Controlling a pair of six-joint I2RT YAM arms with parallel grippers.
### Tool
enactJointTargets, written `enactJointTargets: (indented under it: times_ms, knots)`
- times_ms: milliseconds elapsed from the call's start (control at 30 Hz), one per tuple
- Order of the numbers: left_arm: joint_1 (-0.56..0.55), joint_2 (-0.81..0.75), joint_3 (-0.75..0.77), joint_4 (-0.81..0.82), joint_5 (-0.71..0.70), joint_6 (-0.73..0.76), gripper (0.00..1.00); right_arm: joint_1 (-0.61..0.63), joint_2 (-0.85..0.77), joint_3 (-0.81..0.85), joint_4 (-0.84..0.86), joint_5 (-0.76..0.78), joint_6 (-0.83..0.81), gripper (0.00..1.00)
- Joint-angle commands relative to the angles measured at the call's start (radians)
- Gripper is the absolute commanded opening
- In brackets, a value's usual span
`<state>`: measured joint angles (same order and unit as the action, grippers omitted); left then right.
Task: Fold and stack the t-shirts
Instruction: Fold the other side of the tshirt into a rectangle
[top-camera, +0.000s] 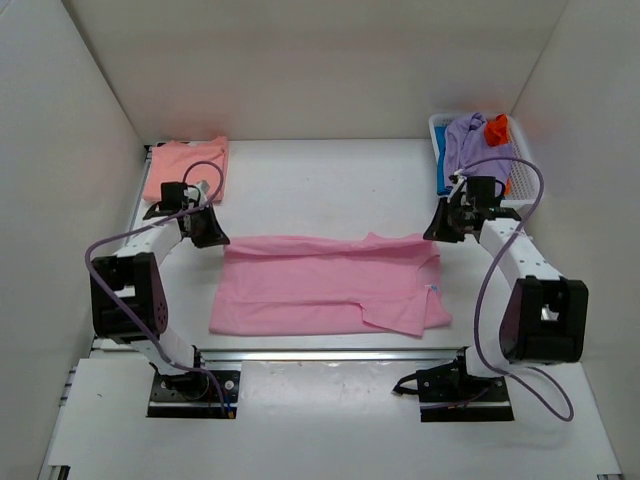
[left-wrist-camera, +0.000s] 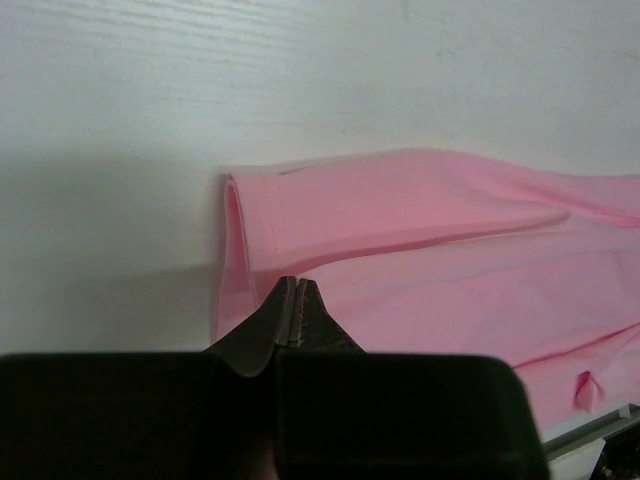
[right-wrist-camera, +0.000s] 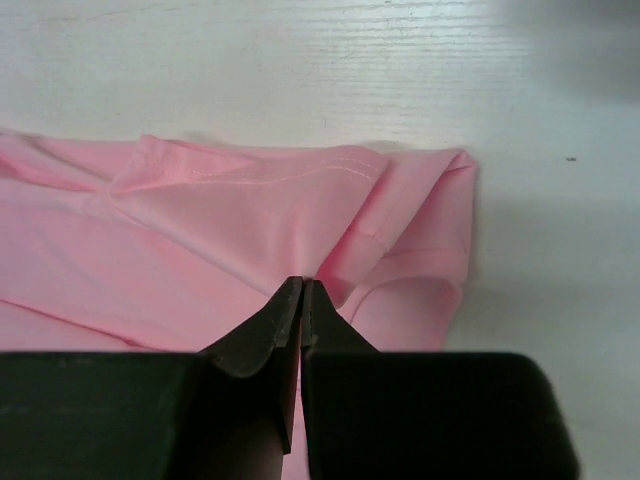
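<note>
1. One pink shirt (top-camera: 320, 285) lies flat in the middle of the counter (top-camera: 330, 180). Its long axis runs left to right, with the hem end to the left and the neck and sleeve end to the right.
2. Look at that far long edge: it is turned over toward the near side as a narrow band. At the near right corner a sleeve is folded in on the body. The cloth is plain and soft, with a few shallow creases.
3. Left pincer (top-camera: 210, 232) sits at the shirt's far-left corner, clenched. The wrist view shows its fingers pressed tight together over the hem. Whether any cloth is nipped between them, I cannot tell.
4. Right pincer (top-camera: 447, 222) is at the far-right corner, clenched the same way above the bunched sleeve end. Again, a pinch of cloth cannot be made out.
5. Over at the far left, a salmon shirt (top-camera: 185, 168) rests folded flat, well apart from the pink one.
6. Far right, a basket (top-camera: 437, 125) holds a lavender shirt (top-camera: 470, 140) spilling over its rim. An orange shirt (top-camera: 497, 128) lies beside it, and a blue shirt (top-camera: 443, 178) shows underneath.
</note>
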<state>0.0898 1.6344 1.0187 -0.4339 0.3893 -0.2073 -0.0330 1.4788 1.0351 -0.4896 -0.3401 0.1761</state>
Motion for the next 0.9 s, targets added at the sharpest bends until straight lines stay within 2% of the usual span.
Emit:
enactJointTargets:
  times_ms: [0,367,567,700,867]
  knots:
    - [0.008,-0.116,-0.049,0.017,0.019,0.020,0.00,-0.027,-0.112,-0.052,0.020,-0.051,0.003,0.00]
    - [0.015,-0.229,-0.181,0.073,-0.050,0.045,0.00,-0.032,-0.307,-0.256,0.002,-0.092,0.016,0.00]
    - [0.019,-0.212,-0.206,0.089,-0.066,0.037,0.04,-0.030,-0.353,-0.325,0.003,-0.091,0.029,0.00]
    - [0.024,-0.223,-0.221,0.081,-0.076,0.036,0.00,-0.048,-0.356,-0.354,-0.004,-0.086,0.013,0.00]
    - [0.013,-0.269,-0.247,0.078,-0.066,0.035,0.00,-0.074,-0.374,-0.365,-0.012,-0.080,0.003,0.00]
